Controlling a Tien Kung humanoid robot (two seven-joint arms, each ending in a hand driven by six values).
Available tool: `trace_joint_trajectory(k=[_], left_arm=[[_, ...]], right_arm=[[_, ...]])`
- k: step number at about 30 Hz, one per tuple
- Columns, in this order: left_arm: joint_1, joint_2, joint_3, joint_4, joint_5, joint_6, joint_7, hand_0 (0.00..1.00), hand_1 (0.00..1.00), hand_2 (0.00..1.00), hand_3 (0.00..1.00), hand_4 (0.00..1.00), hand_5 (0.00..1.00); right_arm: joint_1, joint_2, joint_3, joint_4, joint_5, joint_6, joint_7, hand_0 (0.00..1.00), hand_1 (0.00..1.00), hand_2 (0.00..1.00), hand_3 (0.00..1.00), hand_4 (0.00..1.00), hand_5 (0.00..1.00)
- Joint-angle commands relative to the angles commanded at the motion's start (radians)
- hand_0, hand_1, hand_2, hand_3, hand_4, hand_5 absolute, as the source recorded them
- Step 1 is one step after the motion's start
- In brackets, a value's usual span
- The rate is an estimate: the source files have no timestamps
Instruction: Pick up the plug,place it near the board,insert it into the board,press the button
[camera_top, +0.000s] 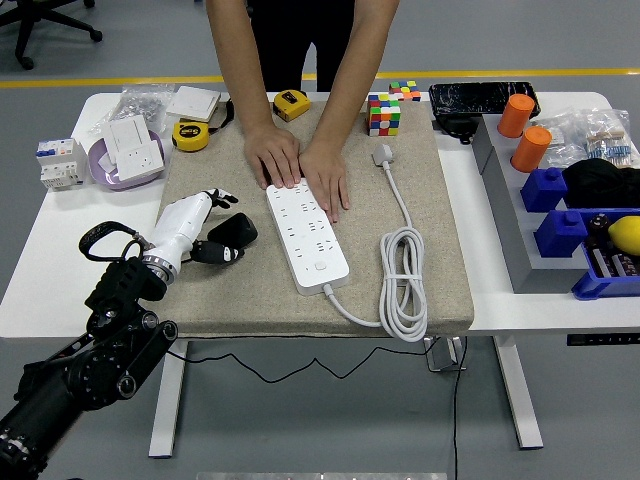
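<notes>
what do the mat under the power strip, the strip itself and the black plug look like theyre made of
The mat looks like coarse woven fabric, maybe burlap or felt: beige, matte, with a soft thick edge. The power strip looks like hard white plastic, smooth with a slight sheen. The black plug by the left hand seems to be moulded plastic or rubber; too small to tell which.

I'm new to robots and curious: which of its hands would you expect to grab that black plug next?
Probably the left. The left robot hand is right beside the black plug on the beige mat, fingers partly curled. No right arm is in view. A person's hands are holding down the white power strip.
</notes>
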Motion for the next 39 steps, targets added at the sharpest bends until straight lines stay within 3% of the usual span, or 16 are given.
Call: trace_joint_trajectory(k=[4,5,15,20,29,39], left_arm=[[-0.005,-0.001,-0.003,0.007,0.012,0.0,0.001,0.416,0.415,0.434,0.452,0.895,0.097],[-0.006,-0.002,-0.003,0.008,0.012,-0.001,0.001,0.383,0.384,0.412,0.444,0.821,0.107],[-0.012,-0.003,-0.003,-0.002,0.028,-0.013,0.005,0.367,0.376,0.405,0.442,0.807,0.119],[-0.004,0.009,0.005,-0.047,-0.001,-0.028,0.013,0.359,0.369,0.401,0.44,0.799,0.132],[0.009,0.044,0.049,-0.18,-0.138,-0.108,0.023,0.362,0.376,0.399,0.442,0.789,0.143],[-0.026,0.027,0.087,-0.185,-0.179,-0.121,0.027,0.364,0.379,0.4,0.443,0.785,0.147]], right_arm=[[0.001,0.0,-0.003,0.0,0.003,0.0,0.001,0.94,0.883,0.825,0.832,0.998,0.885],[0.001,0.0,-0.003,0.0,0.003,0.0,0.001,0.94,0.883,0.825,0.833,0.998,0.884],[0.002,0.0,0.007,0.0,-0.003,0.0,-0.001,0.94,0.883,0.825,0.832,0.998,0.881],[0.002,0.001,0.01,0.0,-0.004,0.0,-0.001,0.941,0.883,0.825,0.832,0.998,0.877],[0.0,0.004,0.012,0.0,-0.002,-0.001,0.0,0.94,0.883,0.825,0.832,0.998,0.875],[0.002,0.003,0.011,0.0,-0.003,0.0,-0.001,0.94,0.883,0.825,0.833,0.998,0.873]])
